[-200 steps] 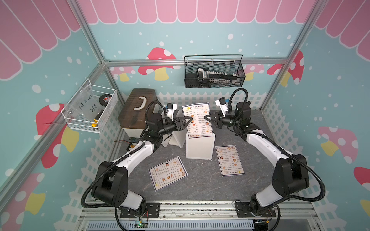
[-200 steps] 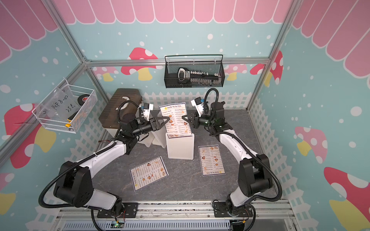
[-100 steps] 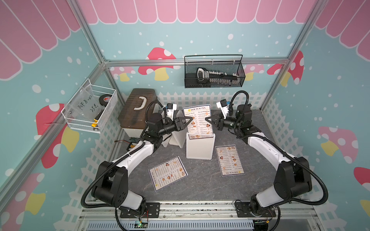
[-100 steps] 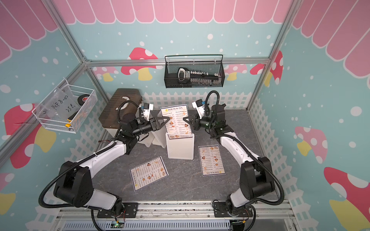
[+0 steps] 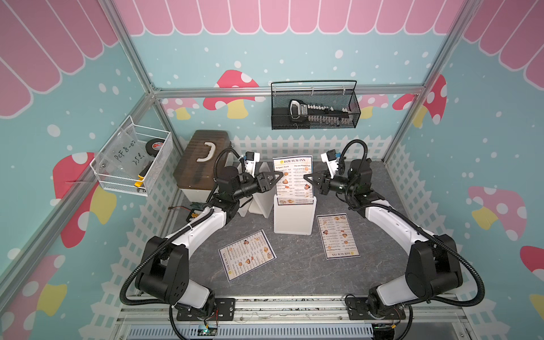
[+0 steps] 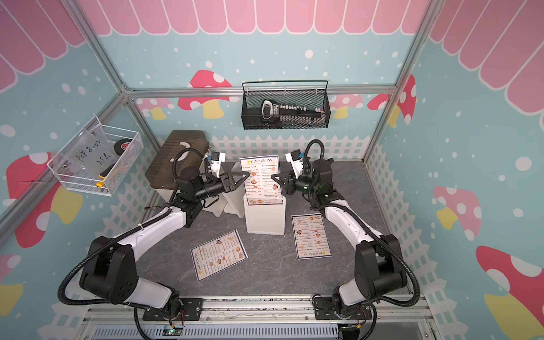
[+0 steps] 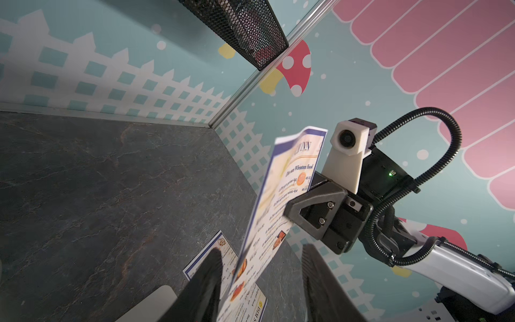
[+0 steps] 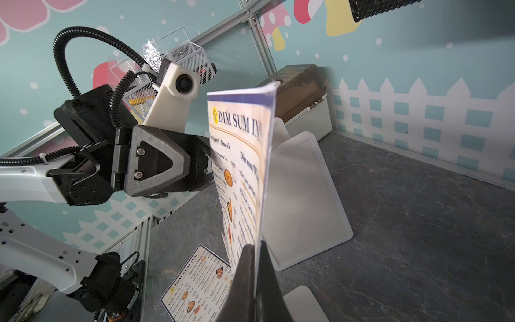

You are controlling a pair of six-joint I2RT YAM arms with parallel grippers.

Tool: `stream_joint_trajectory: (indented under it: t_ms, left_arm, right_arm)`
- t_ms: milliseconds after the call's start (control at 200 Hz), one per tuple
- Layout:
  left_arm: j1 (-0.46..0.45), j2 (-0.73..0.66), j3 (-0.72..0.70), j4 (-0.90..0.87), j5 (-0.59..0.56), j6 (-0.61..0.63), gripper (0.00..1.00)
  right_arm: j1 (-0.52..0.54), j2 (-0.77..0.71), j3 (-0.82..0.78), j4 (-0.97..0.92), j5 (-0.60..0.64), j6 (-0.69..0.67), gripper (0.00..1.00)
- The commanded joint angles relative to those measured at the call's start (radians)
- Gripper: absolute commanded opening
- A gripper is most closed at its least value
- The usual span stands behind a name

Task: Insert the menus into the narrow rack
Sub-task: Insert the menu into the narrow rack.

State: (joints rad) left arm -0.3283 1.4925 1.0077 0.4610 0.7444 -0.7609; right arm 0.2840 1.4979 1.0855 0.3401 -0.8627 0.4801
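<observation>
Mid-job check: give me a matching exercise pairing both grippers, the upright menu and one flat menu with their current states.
1 right gripper
2 left gripper
3 upright menu
4 menu by the left arm

A flat on the table
B jaws apart, menu between them
C jaws shut on menu edge
D lower end in the white rack

Pairs: 1-C, 2-B, 3-D, 4-A

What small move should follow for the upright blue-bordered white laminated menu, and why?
Probably ease it straight down. The blue-bordered white laminated menu stands upright with only its lower end inside the narrow white box-shaped rack; the right jaws are shut on one side edge, the left jaws open astride the other.
</observation>
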Motion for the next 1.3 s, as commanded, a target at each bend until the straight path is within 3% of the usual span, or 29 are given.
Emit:
stream_joint_trajectory:
  t_ms: [0,405,830,1296]
  left_arm:
    - [0.005,0.01,0.012,0.033,-0.01,-0.014,0.45]
    - [0.005,0.033,0.02,0.043,-0.012,-0.021,0.34]
    - [0.005,0.037,0.023,0.044,-0.007,-0.02,0.15]
    - [0.005,0.035,0.02,0.042,0.001,-0.022,0.13]
  right_arm:
    - [0.007,-0.012,-0.013,0.078,0.001,0.034,0.0]
    - [0.007,-0.033,-0.057,0.076,0.011,0.023,0.0]
    - [0.007,-0.03,-0.048,0.073,0.004,0.022,0.04]
    - [0.007,-0.003,0.04,0.023,0.001,0.001,0.24]
